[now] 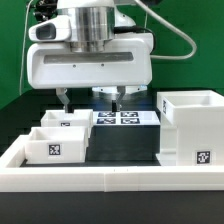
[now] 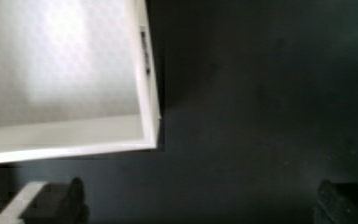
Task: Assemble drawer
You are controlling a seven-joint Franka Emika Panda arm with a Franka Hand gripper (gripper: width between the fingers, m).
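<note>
My gripper (image 1: 91, 100) hangs open and empty above the black table, its fingers spread wide. Two small white trays stand at the exterior view's left: the rear tray (image 1: 63, 121) just below my finger on that side, and the front tray (image 1: 55, 146) with a tag on its face. The large white case (image 1: 190, 125) stands at the right with a tag low on its front. In the wrist view my gripper (image 2: 202, 205) is over bare table, with a white tray's (image 2: 69, 80) open inside beside it; I cannot tell which tray.
The marker board (image 1: 120, 118) lies flat on the table behind my fingers, between the trays and the case. A low white rim (image 1: 110, 180) edges the table's front. Black table (image 2: 265, 110) shows between my fingers.
</note>
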